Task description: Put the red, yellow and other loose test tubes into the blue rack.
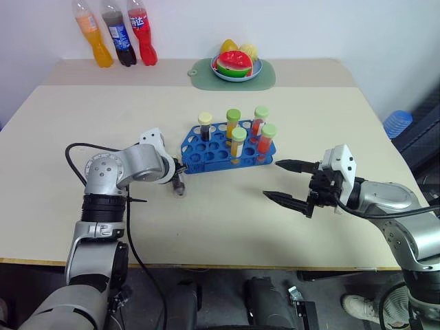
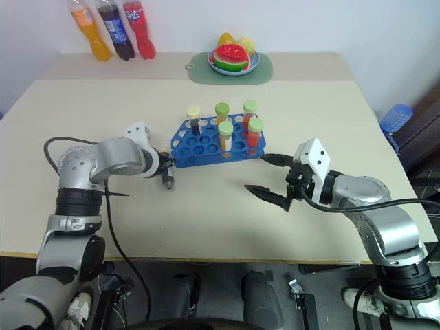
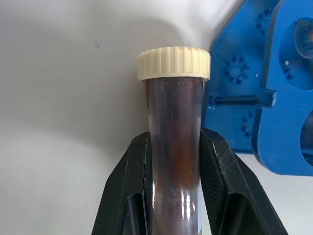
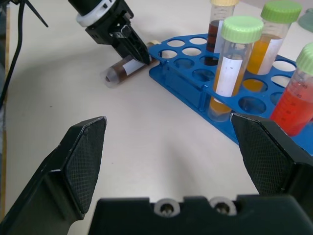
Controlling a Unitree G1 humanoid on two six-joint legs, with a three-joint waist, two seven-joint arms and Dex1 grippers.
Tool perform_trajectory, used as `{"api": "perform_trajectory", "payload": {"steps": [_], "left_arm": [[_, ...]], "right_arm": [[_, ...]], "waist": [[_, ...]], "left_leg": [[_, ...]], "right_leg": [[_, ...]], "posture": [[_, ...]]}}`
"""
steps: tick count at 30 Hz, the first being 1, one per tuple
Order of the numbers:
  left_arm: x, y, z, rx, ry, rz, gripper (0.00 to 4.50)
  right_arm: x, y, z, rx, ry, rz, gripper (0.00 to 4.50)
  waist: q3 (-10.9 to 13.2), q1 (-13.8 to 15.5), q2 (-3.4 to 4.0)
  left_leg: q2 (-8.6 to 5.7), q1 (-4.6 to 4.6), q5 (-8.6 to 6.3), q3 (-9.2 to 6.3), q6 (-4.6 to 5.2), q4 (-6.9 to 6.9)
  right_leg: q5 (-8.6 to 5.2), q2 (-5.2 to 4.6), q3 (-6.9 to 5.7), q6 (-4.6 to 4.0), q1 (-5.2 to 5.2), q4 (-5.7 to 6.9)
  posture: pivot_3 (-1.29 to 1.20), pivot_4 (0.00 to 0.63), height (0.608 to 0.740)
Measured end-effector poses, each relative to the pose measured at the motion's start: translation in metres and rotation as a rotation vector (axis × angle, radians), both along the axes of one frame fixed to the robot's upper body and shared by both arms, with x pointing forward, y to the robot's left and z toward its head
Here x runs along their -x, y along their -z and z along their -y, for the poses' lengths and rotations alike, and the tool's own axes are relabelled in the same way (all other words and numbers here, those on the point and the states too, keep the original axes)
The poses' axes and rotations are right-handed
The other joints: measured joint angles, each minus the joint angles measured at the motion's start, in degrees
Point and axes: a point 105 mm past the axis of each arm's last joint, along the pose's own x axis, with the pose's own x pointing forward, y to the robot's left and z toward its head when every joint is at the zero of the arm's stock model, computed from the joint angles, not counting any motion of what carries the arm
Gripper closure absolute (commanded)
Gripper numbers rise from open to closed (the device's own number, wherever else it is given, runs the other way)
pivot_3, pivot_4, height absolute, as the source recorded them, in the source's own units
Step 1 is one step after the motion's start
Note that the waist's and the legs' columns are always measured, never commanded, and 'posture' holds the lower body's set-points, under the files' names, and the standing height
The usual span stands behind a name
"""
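A dark test tube with a pale cap lies on the table, its cap end close to the left end of the blue rack. My left gripper is shut on it, its black fingers clamping the glass just below the cap. The same tube also shows in the right wrist view, flat on the tabletop. Several capped tubes stand upright in the rack, among them a yellow one and a red one. My right gripper hovers open to the right of the rack, holding nothing.
Three soda bottles stand at the back left. A green mat with a fruit plate lies at the back centre. A black cable hangs off my left arm over the table's front edge. A blue object sits beyond the right edge.
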Motion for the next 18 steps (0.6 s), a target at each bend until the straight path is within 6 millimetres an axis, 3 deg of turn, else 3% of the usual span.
{"api": "perform_trajectory", "payload": {"steps": [6,12,14,18], "left_arm": [[0.022,0.005,-0.018,0.027,0.023,0.009,3.76],[0.064,0.005,-0.043,-0.091,0.231,0.13,3.76],[0.073,-0.007,-0.037,-0.142,0.371,0.254,3.76],[0.081,-0.057,0.004,-0.06,0.629,0.675,3.76]], "right_arm": [[-0.006,0.002,0.0,0.016,0.002,0.024,0.0],[-0.011,0.004,-0.002,0.009,-0.015,0.042,0.0],[-0.014,0.003,-0.006,0.005,-0.033,0.055,0.0],[-0.017,0.002,-0.007,0.007,-0.041,0.072,0.0]], "waist": [[-0.02,-0.39,0.01],[0.0,-0.13,0.01],[0.02,0.13,-0.01],[0.02,0.26,0.03]], "left_leg": [[0.02,0.01,0.02,0.04,-0.04,-0.04],[0.03,0.0,-0.01,0.26,0.02,-0.08],[0.0,-0.01,-0.07,0.3,0.12,-0.09],[0.02,-0.01,0.02,0.34,-0.04,-0.13]], "right_leg": [[0.0,0.0,0.07,0.0,-0.08,0.02],[-0.01,0.04,0.06,-0.03,-0.07,0.02],[-0.02,0.04,0.03,-0.05,-0.02,-0.04],[-0.03,0.02,0.01,-0.09,0.13,-0.32]], "posture": [[0.0,0.15,0.74],[0.0,0.15,0.74],[0.0,0.15,0.74],[0.0,0.15,0.74]]}}
